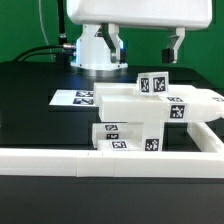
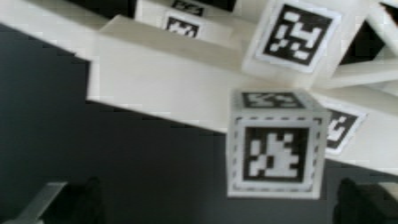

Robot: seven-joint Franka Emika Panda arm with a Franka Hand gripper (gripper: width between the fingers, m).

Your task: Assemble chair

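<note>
The chair pieces [image 1: 150,108] are chunky white blocks with black-and-white tags, piled together at the middle of the black table. My gripper [image 1: 146,50] hangs open above and behind the pile and holds nothing. In the wrist view, a tagged block [image 2: 276,148] stands upright against a white slab [image 2: 160,75], and another tagged piece [image 2: 297,35] lies beyond them. My gripper [image 2: 214,205] is open, with its dark fingertips [image 2: 54,200] at both edges of the picture. Dark table shows between them, and the block's near edge sits just inside the gap.
A long plain white rail [image 1: 90,160] runs along the front of the table and turns up the exterior view's right side [image 1: 214,128]. The marker board [image 1: 72,97] lies flat to the left of the pile. The robot base [image 1: 95,52] stands behind.
</note>
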